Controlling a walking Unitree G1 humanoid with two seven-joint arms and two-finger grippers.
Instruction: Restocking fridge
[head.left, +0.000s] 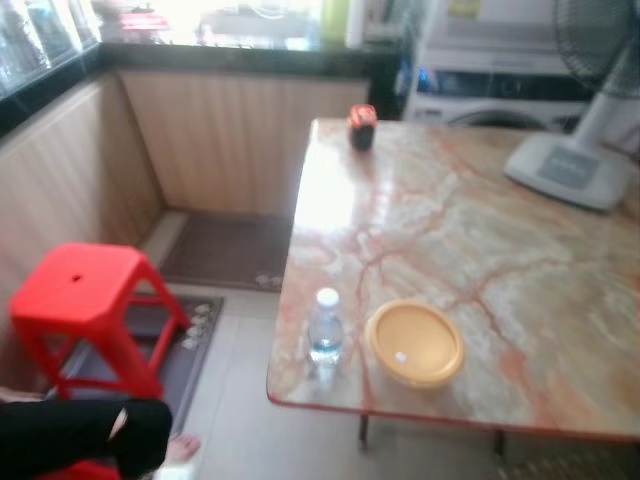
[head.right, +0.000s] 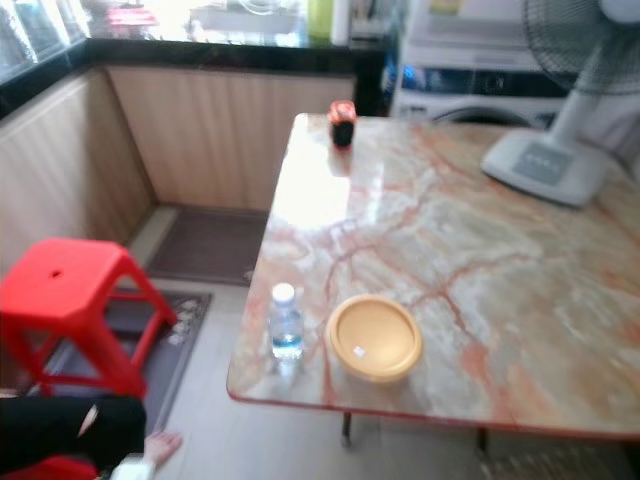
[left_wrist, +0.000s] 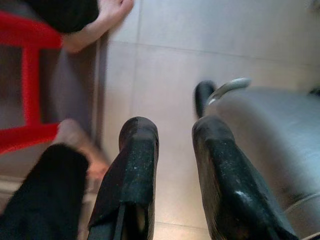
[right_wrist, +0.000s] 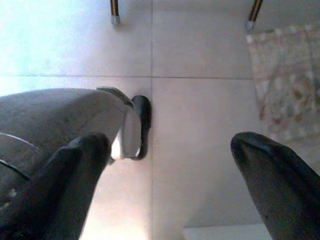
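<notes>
A small clear water bottle with a white cap stands upright near the front left corner of the marble table. Just right of it sits a round yellow lidded container. At the table's far left corner is a small orange-and-black tape measure. My left gripper hangs over the tiled floor, its fingers a little apart with nothing between them. My right gripper also hangs above the floor, wide open and empty.
A red plastic stool stands left of the table on a dark mat. A person's black-clad leg and bare foot are at the lower left. A white fan base sits on the table's far right. Wooden counter panels line the back and left.
</notes>
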